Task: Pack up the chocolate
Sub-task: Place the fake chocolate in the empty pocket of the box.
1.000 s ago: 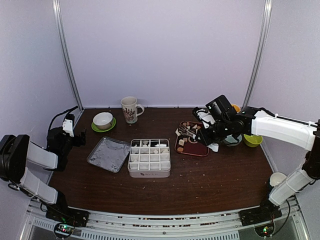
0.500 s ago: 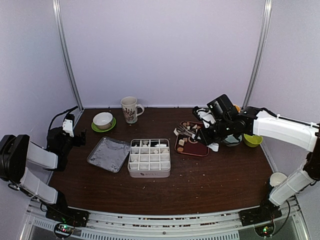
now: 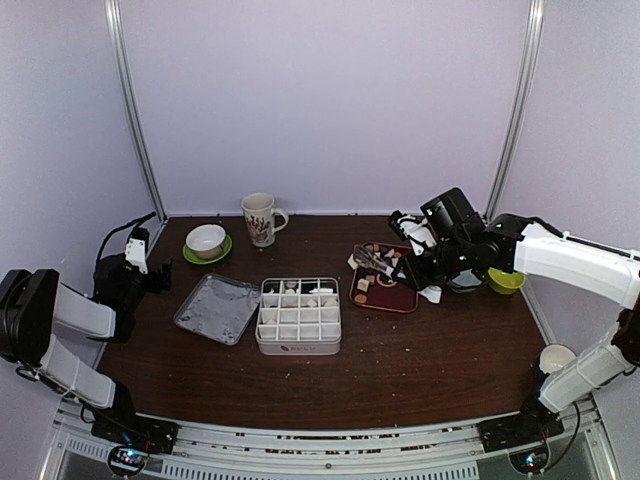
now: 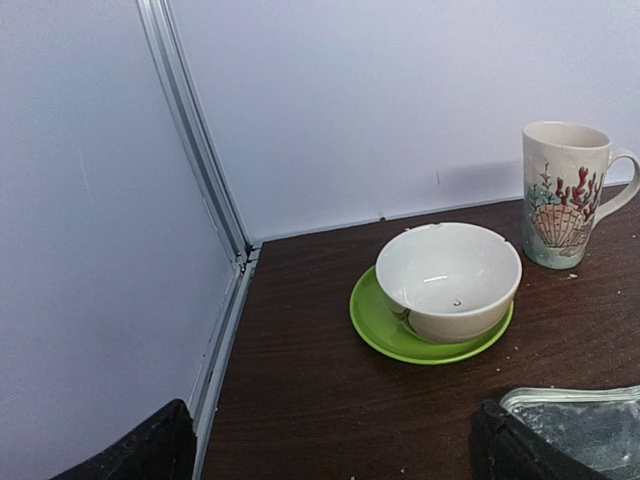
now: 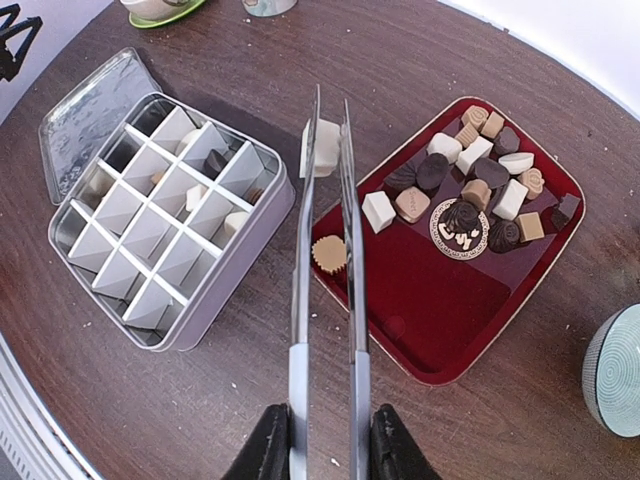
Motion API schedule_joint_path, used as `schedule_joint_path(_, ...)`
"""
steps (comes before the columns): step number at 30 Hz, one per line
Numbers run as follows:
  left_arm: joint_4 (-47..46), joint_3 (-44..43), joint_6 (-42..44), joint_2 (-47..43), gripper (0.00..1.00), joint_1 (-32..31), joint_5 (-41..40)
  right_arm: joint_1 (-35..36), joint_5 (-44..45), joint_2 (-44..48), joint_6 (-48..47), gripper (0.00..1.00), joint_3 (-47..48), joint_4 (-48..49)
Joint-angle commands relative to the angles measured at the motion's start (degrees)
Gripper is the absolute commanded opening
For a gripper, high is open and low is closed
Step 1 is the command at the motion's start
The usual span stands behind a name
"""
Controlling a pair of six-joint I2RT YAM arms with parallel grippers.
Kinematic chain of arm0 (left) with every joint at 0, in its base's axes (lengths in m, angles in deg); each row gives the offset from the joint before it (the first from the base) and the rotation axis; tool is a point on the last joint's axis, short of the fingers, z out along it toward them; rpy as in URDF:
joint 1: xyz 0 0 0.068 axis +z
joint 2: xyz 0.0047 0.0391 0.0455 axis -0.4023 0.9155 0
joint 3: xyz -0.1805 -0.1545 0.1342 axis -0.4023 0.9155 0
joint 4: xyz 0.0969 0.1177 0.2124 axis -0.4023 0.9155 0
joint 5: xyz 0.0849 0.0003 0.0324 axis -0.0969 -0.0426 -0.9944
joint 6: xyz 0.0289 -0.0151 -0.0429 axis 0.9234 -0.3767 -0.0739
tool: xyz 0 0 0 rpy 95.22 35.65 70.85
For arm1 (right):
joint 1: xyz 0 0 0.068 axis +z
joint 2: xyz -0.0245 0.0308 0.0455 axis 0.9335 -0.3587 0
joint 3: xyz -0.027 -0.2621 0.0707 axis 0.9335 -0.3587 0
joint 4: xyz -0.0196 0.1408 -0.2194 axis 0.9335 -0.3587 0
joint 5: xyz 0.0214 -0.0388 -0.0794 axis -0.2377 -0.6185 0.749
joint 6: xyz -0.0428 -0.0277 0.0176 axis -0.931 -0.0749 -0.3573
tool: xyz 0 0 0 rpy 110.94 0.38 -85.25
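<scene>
My right gripper [image 5: 328, 450] [image 3: 428, 262] is shut on the handles of metal tongs [image 5: 325, 250] [image 3: 371, 262]. The tong tips pinch a white chocolate cube [image 5: 322, 147], held above the table between the tray and the tin. Several brown, tan and white chocolates [image 5: 470, 190] lie on a dark red tray [image 5: 430, 330] [image 3: 396, 298]. A tan round piece [image 5: 329, 254] sits at the tray's left edge. The divided tin [image 5: 170, 215] [image 3: 298, 346] holds a few pieces. My left gripper [image 4: 325, 462] [image 3: 137, 255] stays open and empty at the far left.
The tin's lid [image 3: 217, 308] lies left of the tin. A white bowl on a green saucer [image 4: 448, 280] and a shell-patterned mug [image 4: 562, 195] stand at the back left. A teal bowl [image 5: 615, 370], a green bowl [image 3: 505, 281] and a white cup [image 3: 553, 357] are on the right.
The right arm has drifted slightly to the right with the tongs; the left arm has not moved.
</scene>
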Motion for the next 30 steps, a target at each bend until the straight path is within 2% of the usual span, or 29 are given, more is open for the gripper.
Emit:
schedule_joint_path(1,-1.66,-1.12,-0.50,0.23,0.98,0.43,-0.27,-0.21,-0.66,2.10,-0.50,0.17,-0.10,1.77)
schedule_joint_path(8,-1.67,-1.12,-0.51,0.24,0.98,0.44,-0.33,-0.21,-1.09,3.15,-0.43,0.17,-0.38,2.03)
schedule_joint_path(18,-1.67,-1.12,-0.54,0.24,0.98,0.44,-0.29,0.04,-7.94,3.83,-0.38,0.17,-1.08,4.52)
schedule_joint_path(30,-1.67,-1.12,-0.50,0.24,0.98,0.42,-0.27,3.22,-10.87,2.72,-1.68,0.17,-0.33,5.07)
